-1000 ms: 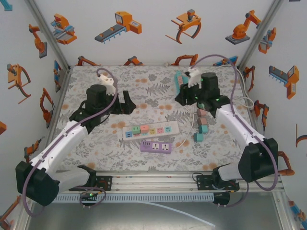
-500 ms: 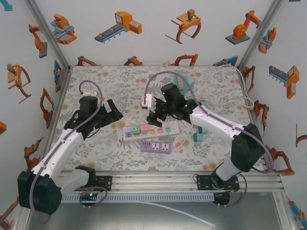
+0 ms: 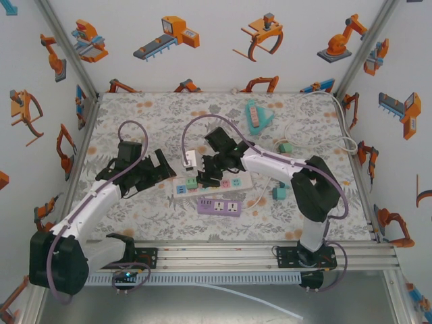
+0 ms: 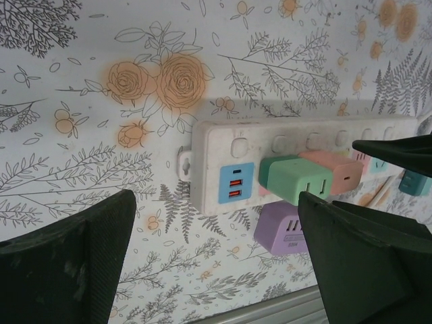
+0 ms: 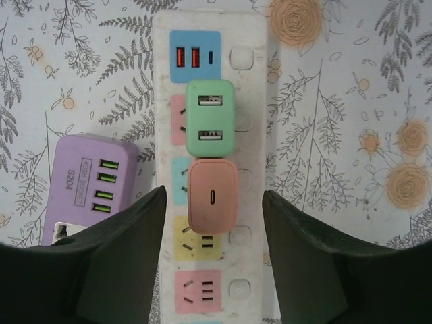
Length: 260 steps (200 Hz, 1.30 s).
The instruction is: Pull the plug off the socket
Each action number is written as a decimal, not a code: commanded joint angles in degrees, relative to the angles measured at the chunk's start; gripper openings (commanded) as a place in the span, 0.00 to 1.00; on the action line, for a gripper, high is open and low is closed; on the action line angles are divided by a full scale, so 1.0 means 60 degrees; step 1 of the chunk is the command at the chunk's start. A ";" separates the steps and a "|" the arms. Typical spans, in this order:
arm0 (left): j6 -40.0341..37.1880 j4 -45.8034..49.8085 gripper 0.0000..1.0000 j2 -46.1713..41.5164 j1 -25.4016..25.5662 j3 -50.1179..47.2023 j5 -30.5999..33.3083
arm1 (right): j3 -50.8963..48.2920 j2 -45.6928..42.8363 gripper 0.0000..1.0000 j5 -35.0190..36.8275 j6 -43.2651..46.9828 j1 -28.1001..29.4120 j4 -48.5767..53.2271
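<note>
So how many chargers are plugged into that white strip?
2: green charger by the blue USB panel, pink charger beside it. Others may be hidden farther along.

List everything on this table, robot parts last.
white power strip: one, white, table centre
green USB adapter: one, green, plugged into white strip
salmon charger: one, salmon, plugged in beside it
purple power strip: one, purple, nearer than white strip
teal power strip: one, teal, far side
teal cube adapters: two, teal, right side
white cable: one, white, right edge
left fingers: two, black, spread, near strip's USB end
right fingers: two, black, apart, flanking salmon charger
</note>
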<state>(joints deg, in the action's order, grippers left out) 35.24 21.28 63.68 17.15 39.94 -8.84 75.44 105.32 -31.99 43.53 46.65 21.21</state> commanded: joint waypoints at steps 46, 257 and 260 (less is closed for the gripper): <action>0.0278 -0.0334 0.97 0.0610 -0.0024 -0.0241 -0.0627 | 0.0319 0.0410 0.41 -0.0222 0.0245 0.0072 0.0245; 0.0236 -0.0737 0.51 0.2913 0.0801 -0.0015 -0.0451 | 0.0480 0.0421 0.28 -0.0490 -0.0532 0.0076 0.0055; 0.0214 -0.0710 0.51 0.2935 0.0804 -0.0021 -0.0446 | 0.0479 0.0421 0.28 -0.0501 -0.0533 0.0076 0.0054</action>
<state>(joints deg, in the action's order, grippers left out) 37.54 16.14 80.18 21.58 39.07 -12.51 76.77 108.16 -32.77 41.82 46.70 21.63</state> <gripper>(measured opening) 0.521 0.340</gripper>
